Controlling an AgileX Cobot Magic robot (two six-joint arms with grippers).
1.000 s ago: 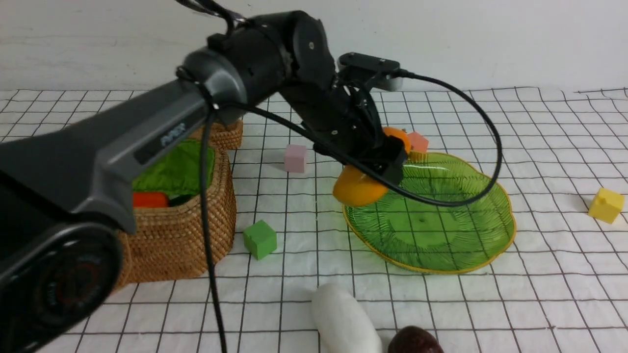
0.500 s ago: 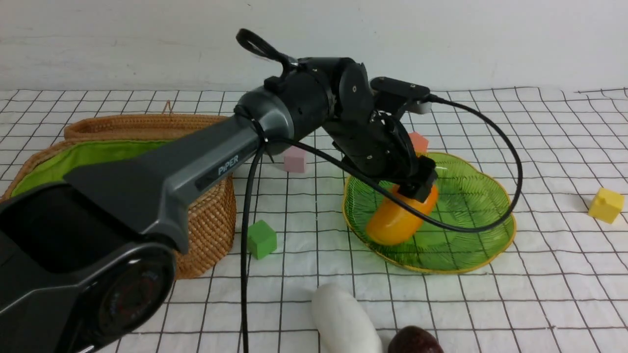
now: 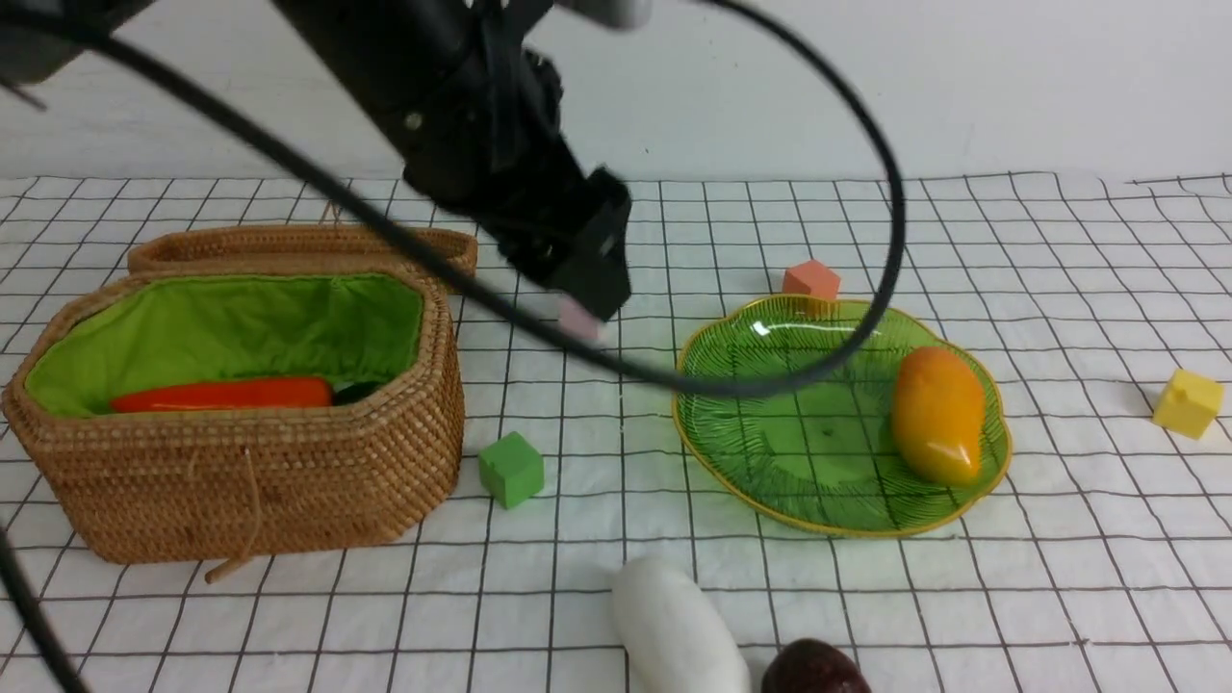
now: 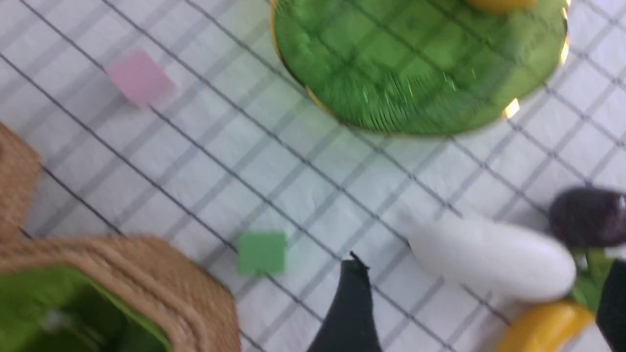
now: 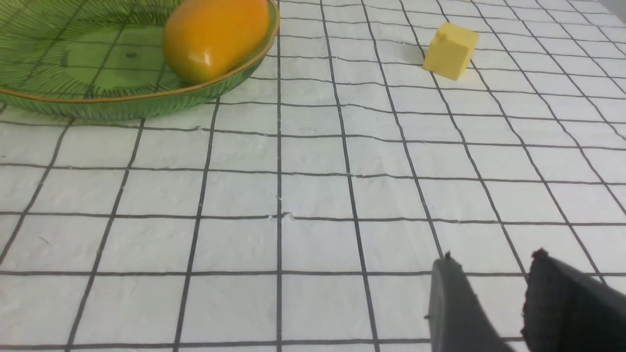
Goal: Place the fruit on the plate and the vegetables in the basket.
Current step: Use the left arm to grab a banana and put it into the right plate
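The orange-yellow mango [image 3: 936, 414] lies free on the right side of the green glass plate [image 3: 760, 452]. An orange-red carrot [image 3: 221, 393] rests inside the green-lined wicker basket [image 3: 250, 472]. My left gripper [image 3: 589, 274] hangs high between basket and plate, open and holding nothing. In its wrist view the left gripper [image 4: 484, 261] looks down on the white radish [image 4: 489, 259], the dark purple-brown fruit [image 4: 587, 217] and the yellow banana [image 4: 543, 325] at the table's near edge. My right gripper [image 5: 491, 261] sits low over bare cloth, slightly open, nothing between its fingers.
Small cubes dot the checked cloth: green [image 3: 510, 469], orange-pink [image 3: 810, 280], yellow [image 3: 1189, 402] and pink [image 3: 577, 318], the last half hidden by my left arm. The flat wicker lid [image 3: 289, 245] lies behind the basket. A black cable [image 3: 866, 318] loops over the plate.
My left gripper let go of the mango on the plate, then rose and swung left. The mango now lies at the plate's right side.
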